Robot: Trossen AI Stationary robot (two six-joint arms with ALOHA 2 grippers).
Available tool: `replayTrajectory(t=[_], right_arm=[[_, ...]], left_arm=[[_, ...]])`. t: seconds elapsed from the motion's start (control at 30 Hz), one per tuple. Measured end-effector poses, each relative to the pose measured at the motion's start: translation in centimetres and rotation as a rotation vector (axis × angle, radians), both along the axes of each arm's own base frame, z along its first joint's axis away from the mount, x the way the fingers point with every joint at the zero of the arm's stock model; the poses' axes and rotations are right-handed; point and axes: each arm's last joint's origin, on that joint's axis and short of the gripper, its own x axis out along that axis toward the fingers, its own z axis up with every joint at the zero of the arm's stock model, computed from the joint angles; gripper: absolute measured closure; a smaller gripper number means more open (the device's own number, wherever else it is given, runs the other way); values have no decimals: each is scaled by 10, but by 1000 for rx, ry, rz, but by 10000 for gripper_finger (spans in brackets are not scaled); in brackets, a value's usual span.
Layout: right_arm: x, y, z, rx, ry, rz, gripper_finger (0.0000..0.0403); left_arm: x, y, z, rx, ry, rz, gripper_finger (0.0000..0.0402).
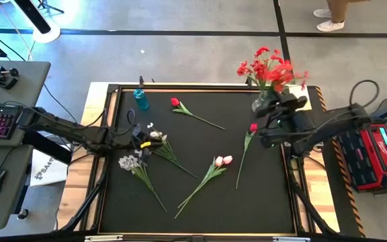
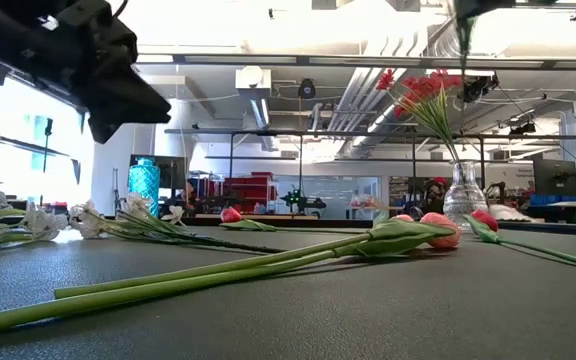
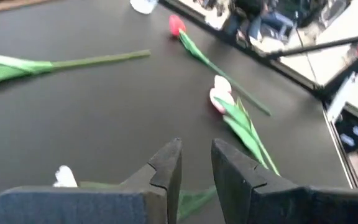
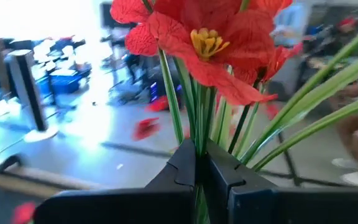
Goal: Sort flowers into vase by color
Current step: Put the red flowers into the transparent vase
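1. The red flowers (image 1: 269,67) stand bunched in a glass vase (image 1: 261,104) at the table's (image 1: 200,195) far right corner; in the low view the vase (image 2: 465,195) stands upright behind the lying stems.
2. The right gripper (image 4: 199,163) sits right by the vase, its fingers pressed together around green stems of another red bunch; how many stems it holds is hard to tell.
3. A single red bud (image 1: 175,102) lies near the far edge, another red bud (image 1: 252,128) lies just beside the right arm, and a pair of pale pink tulips (image 1: 223,160) lies mid-table.
4. Two white sprays (image 1: 132,162) lie at the left, partly hidden by the left arm.
5. The left gripper (image 3: 196,163) hovers above the white sprays with a narrow gap between its fingers and nothing in it.
6. A blue bottle (image 1: 141,99) stands near the far left corner.
7. A red case (image 1: 375,156) lies beside the table on the right; its lettering is too small to read.
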Motion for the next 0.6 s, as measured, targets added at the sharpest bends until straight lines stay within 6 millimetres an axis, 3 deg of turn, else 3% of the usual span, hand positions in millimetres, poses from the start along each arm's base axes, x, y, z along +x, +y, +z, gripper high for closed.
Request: replayTrajectory(t=[0.3, 0.6], right_arm=[[-41, -31, -20, -68, -34, -206, 403], [-37, -42, -34, -62, -125, -299, 403]], left_arm=[[3, 18, 6, -6, -66, 109, 328], [3, 34, 6, -7, -66, 190, 328]])
